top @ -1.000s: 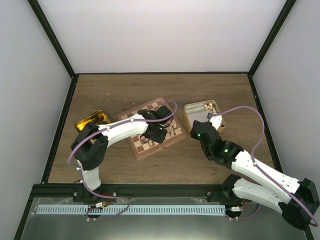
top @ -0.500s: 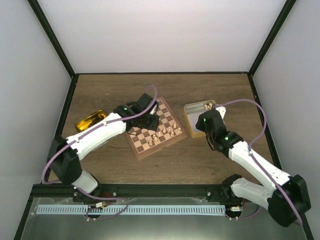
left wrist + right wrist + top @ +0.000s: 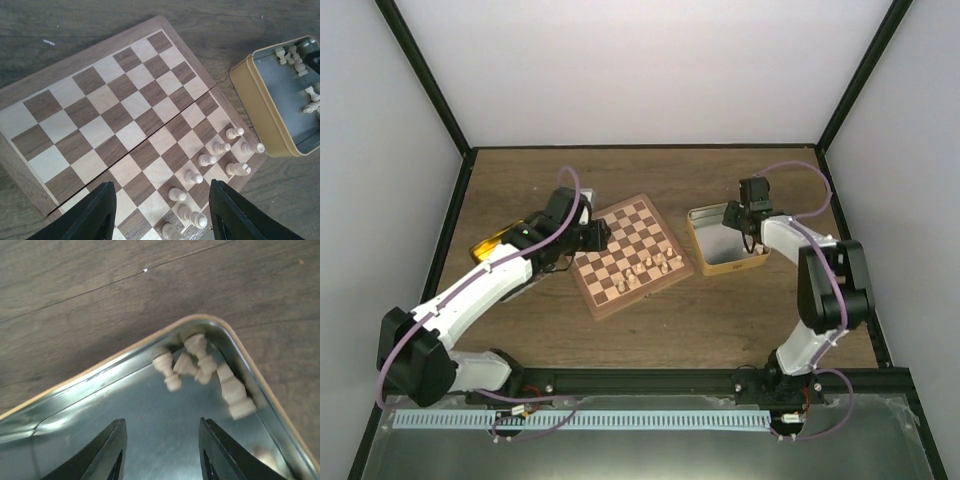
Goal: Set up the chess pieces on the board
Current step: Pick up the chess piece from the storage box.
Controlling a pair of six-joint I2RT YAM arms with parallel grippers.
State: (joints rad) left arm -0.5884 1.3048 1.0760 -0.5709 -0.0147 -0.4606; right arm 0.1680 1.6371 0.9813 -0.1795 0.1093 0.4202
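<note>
Wooden table (image 3: 720, 320): board (image 3: 620, 235) sits centre, some cream chess pieces (image 3: 207, 160) near one edge, more heaped in the tin (image 3: 730, 268) corner. Right gripper (image 3: 162, 440) spread, empty, above that heap; left gripper (image 3: 161, 192) spread over board. Risk: the heaped pieces touch each other and the tin wall, so a finger could jam or pinch two.

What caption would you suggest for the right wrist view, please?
Open right gripper poised above pale chess pieces huddled in a corner of the gold-rimmed tin.
</note>
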